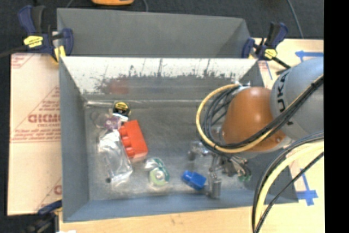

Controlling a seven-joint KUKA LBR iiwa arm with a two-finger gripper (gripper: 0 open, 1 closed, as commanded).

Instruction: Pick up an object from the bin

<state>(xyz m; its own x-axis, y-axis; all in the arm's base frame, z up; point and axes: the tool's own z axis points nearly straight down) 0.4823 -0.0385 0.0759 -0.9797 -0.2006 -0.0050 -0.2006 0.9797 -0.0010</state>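
Gripper (215, 181) down low in the lower right part of the bin (163, 76), under the orange cover (248, 117) and looped cables (210, 109). Open or closed: cannot tell. Just left of it, maybe touching, a small blue thing (193, 179) on the bin floor. Further left, a clear roll (157, 173) with some green. Then a red block (133, 140) right beside a clear bag (114, 158). Near the back left, a little yellow and black bit (120, 107).

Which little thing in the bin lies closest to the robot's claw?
The small blue piece beside the gripper; the red block and clear bag lie farther left.
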